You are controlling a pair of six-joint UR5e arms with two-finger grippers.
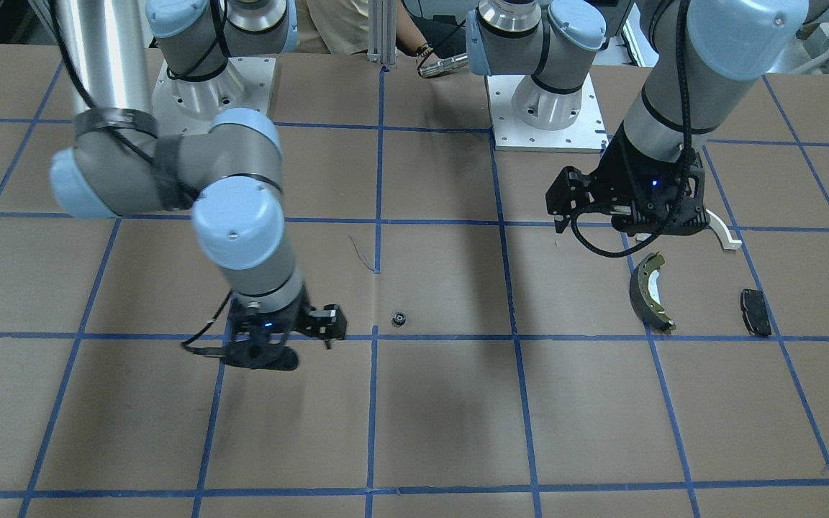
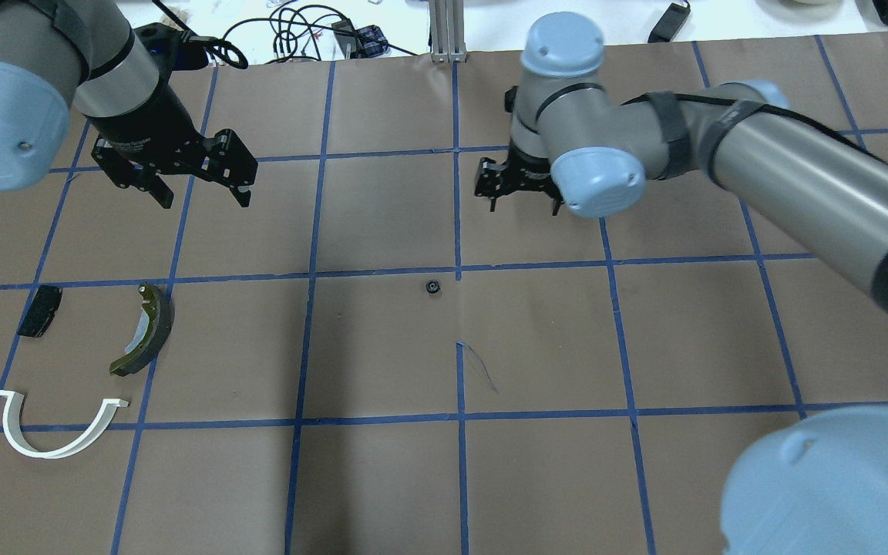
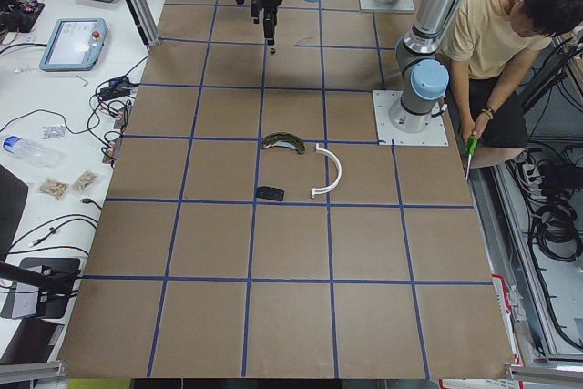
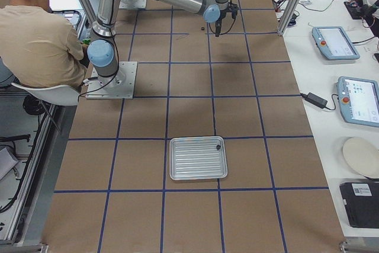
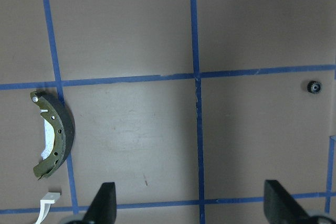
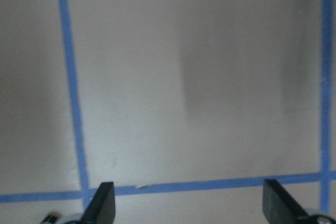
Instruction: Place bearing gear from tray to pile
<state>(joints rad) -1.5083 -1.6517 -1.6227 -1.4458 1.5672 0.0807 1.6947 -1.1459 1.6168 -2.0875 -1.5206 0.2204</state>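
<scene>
One tray (image 4: 198, 158), one three-part pile (image 2: 155, 331)

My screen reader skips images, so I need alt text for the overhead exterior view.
A black bearing gear lies alone mid-table; the left gripper and right gripper hang open beyond it. At far left sit a brake shoe, a black pad and a white arch.

The brown tabletop (image 3: 364, 252) is gridded with blue tape. Near its middle lies a curved grey-olive brake shoe (image 3: 282, 143), with a white plastic arch (image 3: 332, 170) just beside it on the robot's side and a small black pad (image 3: 270, 193) close by, nearer the camera. The left arm's base (image 3: 417, 97) stands on a metal plate (image 3: 437, 132). At the far end the right hand (image 3: 270, 35) hangs pointing down over the tabletop. A person in a beige shirt (image 3: 506, 34) sits at the right edge.
</scene>
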